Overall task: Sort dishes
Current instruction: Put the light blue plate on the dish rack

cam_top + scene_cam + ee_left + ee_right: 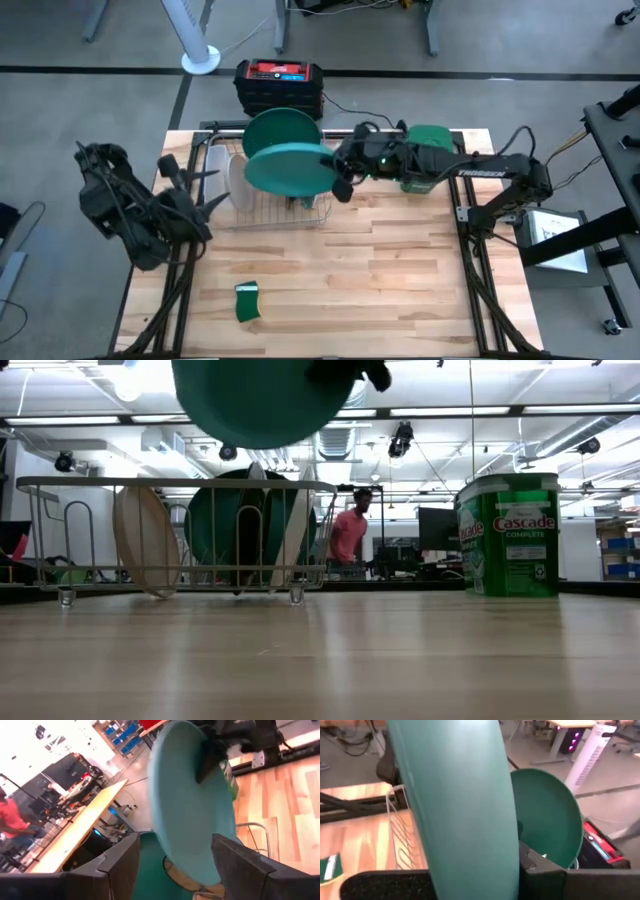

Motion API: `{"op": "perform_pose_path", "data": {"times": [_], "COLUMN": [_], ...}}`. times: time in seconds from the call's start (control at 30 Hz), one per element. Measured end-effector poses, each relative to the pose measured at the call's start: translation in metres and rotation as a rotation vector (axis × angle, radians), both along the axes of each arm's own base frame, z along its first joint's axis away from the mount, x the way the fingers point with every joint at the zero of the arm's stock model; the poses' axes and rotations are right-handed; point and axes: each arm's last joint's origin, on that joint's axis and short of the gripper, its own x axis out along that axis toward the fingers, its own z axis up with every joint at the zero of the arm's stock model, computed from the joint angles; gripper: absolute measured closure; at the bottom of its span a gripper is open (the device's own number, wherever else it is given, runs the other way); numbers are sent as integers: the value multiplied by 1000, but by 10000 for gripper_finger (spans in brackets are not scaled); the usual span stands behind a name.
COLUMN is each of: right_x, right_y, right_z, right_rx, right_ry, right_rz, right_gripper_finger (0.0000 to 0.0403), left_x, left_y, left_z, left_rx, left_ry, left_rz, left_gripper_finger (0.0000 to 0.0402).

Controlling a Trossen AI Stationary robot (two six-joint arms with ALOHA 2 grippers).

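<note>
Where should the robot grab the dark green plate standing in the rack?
Probably by its top rim, coming straight down from above. The dark green plate stands on edge in the wire rack, so only its upper edge is free. The right end effector already holds the teal plate, so that goes first.

The right arm reaches in from the table's right side toward the middle of its far half, with its wrist raised above the surface. The right gripper [340,172] has its fingers clamped on the rim of a teal plate [288,169]. The left arm rests folded at the table's left edge, with the left gripper [215,185] spread apart.
</note>
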Motion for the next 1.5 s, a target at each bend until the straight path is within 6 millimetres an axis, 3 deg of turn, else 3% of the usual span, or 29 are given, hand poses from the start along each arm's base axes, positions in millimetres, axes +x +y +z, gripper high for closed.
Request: {"op": "perform_pose_path", "data": {"times": [0.43, 0.8, 0.9, 1.2, 1.5], "right_x": [27, 44, 45, 45, 45], "right_y": [29, 33, 33, 33, 33], "right_z": [-47, -75, -76, -76, -77], "right_rx": [-69, -62, -46, -36, -47], "right_ry": [29, 88, 83, 75, 83], "right_rz": [-10, 6, -2, -18, -12], "right_gripper_finger": [370, 370, 364, 283, 257], "left_x": [-2, 2, 2, 2, 3], "left_y": [3, -2, -2, -2, -3], "left_z": [2, -1, -1, -1, -2], "left_rx": [2, 3, 3, -4, -24], "left_ry": [-36, -13, -10, -12, -6], "left_rz": [16, 9, 8, 9, 3], "left_gripper_finger": [169, 169, 169, 169, 169]}}
